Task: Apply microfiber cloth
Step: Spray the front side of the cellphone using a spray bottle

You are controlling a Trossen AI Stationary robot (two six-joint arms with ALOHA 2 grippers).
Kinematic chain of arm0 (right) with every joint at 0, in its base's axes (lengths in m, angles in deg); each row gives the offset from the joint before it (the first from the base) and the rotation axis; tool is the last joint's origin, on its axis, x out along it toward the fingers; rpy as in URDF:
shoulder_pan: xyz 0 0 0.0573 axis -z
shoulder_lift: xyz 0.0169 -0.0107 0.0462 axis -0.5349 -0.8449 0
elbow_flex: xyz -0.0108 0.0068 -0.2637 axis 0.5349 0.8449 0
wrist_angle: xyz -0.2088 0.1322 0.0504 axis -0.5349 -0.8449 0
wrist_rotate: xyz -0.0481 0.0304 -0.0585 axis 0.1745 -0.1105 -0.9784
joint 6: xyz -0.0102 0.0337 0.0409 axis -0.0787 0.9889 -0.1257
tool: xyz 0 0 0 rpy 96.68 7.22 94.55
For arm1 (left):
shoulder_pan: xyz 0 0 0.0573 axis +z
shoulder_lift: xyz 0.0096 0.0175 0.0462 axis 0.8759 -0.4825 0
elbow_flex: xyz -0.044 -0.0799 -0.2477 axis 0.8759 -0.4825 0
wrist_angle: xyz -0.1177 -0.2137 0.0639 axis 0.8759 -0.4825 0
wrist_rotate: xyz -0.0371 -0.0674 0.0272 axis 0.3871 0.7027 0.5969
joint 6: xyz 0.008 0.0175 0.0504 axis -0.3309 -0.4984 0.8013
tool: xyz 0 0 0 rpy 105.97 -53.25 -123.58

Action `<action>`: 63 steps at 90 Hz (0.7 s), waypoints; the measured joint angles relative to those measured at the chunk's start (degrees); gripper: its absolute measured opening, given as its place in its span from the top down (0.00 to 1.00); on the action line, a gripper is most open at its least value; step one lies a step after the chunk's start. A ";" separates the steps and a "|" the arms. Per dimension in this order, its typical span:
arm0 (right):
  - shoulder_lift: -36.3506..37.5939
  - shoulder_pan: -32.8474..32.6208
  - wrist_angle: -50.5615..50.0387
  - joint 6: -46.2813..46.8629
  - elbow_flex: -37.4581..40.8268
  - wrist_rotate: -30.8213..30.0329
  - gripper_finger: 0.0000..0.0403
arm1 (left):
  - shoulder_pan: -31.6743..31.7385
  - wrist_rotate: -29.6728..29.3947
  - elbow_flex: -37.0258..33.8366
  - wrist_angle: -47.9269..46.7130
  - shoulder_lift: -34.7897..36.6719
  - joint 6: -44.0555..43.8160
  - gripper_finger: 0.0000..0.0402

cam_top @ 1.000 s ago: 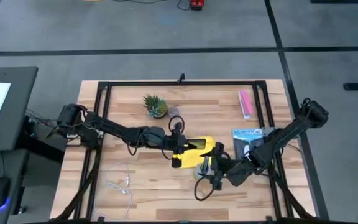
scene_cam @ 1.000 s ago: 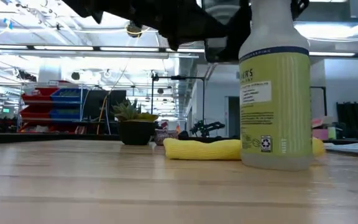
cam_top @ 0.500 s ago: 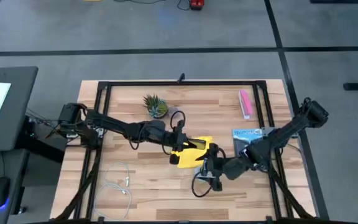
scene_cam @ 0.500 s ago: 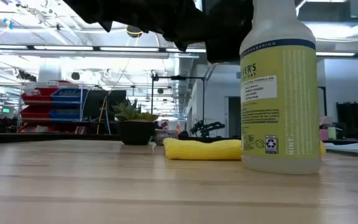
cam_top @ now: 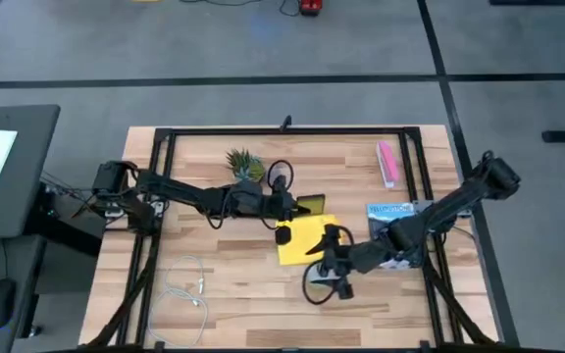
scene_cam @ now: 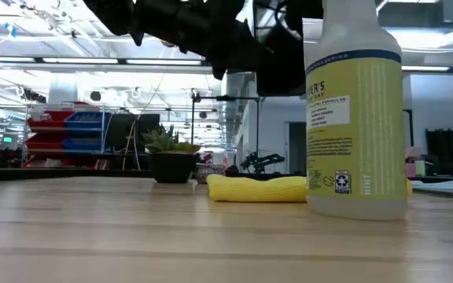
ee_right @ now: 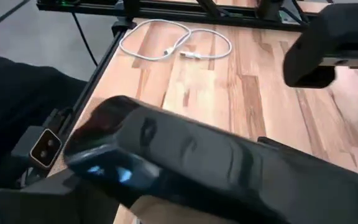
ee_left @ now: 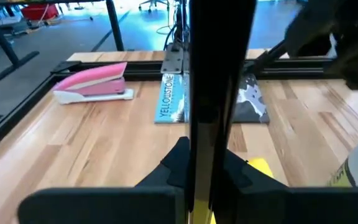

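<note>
Microfiber cloth [cam_top: 302, 243] is lying flat and spread on the wooden counter [cam_top: 233, 284], just below and beside the left tool [cam_top: 292, 206] in the high view. The left tool is hovering over the far edge of the cloth, and it is gripping a thin black smartphone [ee_left: 219, 93] on its edge. In the left wrist view the phone is standing as a dark upright bar between the two fingers, and a little yellow of the cloth is showing under it.

The right tool [cam_top: 333, 257] is reaching in from the other side and is hanging over the near right corner of the cloth. I cannot tell if it is open or closed, because the arm is covering it. In the low view a spray bottle [scene_cam: 358, 134] with a pale green label is standing upright on the counter, in front of the cloth and under the dark arms.

Beyond the left tool, a pink stapler [ee_left: 95, 84] and a blue booklet [ee_left: 169, 99] are lying near the counter's frame. A small potted plant [cam_top: 245, 167] is standing close behind the left arm. A white cable [cam_top: 184, 294] is lying well apart from both tools, near the front corner.
</note>
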 joint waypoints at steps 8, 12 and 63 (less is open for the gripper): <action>0.59 -0.33 -0.44 -0.42 0.00 -0.93 0.18 | -0.01 -0.12 0.00 0.08 0.01 -0.47 0.97; 0.86 -0.75 -1.08 -0.49 0.00 -2.63 0.18 | -0.01 -0.15 0.00 0.02 0.01 -0.51 0.97; 5.43 -12.04 -13.39 13.84 -0.05 -30.10 0.18 | -0.42 -0.27 0.00 -1.41 0.00 -0.74 0.97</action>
